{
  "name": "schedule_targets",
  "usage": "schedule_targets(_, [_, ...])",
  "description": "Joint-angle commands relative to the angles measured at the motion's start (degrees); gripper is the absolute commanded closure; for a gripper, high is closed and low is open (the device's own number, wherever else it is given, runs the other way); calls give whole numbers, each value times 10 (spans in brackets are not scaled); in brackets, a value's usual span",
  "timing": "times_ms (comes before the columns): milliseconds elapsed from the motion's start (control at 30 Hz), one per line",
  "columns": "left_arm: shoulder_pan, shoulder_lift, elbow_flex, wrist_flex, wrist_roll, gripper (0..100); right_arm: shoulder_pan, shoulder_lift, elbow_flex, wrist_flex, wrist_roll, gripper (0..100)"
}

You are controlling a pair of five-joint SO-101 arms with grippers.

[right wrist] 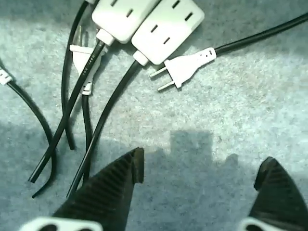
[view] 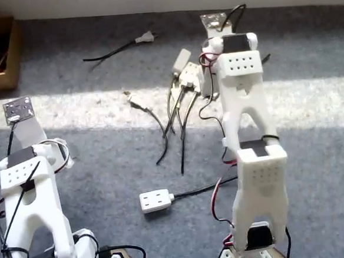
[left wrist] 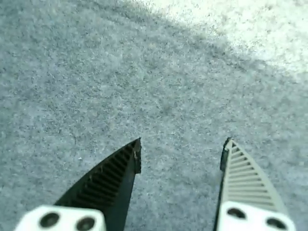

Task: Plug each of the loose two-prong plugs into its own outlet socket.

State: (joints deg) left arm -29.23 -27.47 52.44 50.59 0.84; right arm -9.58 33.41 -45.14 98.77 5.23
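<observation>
High view: the right arm (view: pixel 244 100) stands just beside the sockets (view: pixel 189 76); the left arm (view: pixel 29 192) is well apart. Left wrist view: the left claw (left wrist: pixel 182 151) gapes, empty, over carpet (left wrist: pixel 144 72). Right wrist view: the right claw (right wrist: pixel 202 171) is wide open and empty; the plug (right wrist: pixel 187 67) lies just ahead, its long axis nearly along the fingertip line.

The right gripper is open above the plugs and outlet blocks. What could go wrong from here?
1. The white plug lies flat with its prongs beside an outlet block; the open right gripper may nudge the block while grasping.
2. Nearby black cords cross each other and could snag or drag.
3. The left gripper hangs open over bare carpet, so nothing braces the loose block during insertion.
</observation>
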Motion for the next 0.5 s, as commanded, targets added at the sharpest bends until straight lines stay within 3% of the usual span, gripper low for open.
schedule_targets(0, [11, 0, 0, -16, 4, 723, -18, -157, 166, 19, 36, 673])
schedule_targets(167, [11, 0, 16, -40, 4, 723, -110, -361, 412, -93, 57, 782])
schedule_targets(267, [11, -1, 16, -41, 4, 723, -189, -417, 546, -193, 57, 788])
schedule_targets(333, [8, -2, 17, -40, 4, 723, -223, -418, 601, -256, 57, 774])
schedule_targets(467, [2, -5, 17, -40, 4, 723, -225, -395, 618, -351, 62, 656])
